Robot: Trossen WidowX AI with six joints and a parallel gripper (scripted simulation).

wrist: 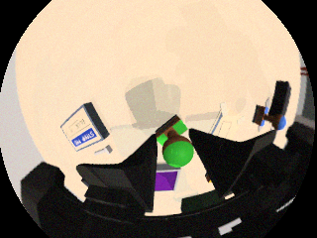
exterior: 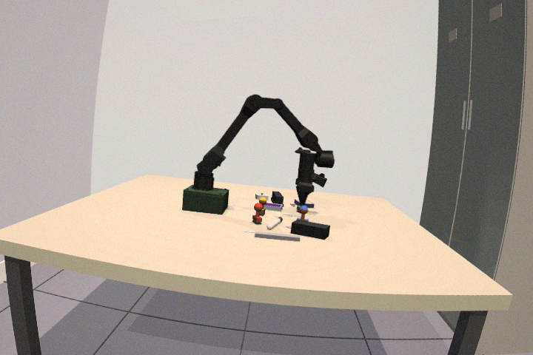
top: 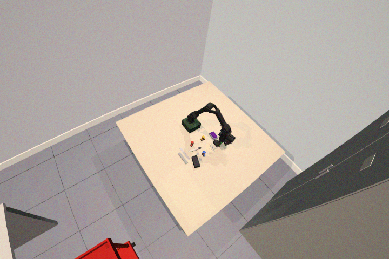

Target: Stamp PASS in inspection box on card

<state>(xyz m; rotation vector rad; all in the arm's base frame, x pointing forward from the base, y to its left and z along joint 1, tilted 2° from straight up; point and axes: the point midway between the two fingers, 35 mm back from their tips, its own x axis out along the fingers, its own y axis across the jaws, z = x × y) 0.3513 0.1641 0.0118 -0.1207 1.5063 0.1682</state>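
A stamp with a green knob and a brown and green base stands upright on the bench; any lettering is hidden. My gripper is low over it and open, one finger on each side of the knob, with a gap showing beside the right finger. The purple ink pad lies open close by, toward the arm's base. The pale card lies on the other side, partly behind the right finger in the wrist view; its box is too faint to read for a print.
Stamps with blue, red and yellow knobs stand nearby. A black block, a white marker and a grey bar lie beyond. A labelled box is left in the wrist view.
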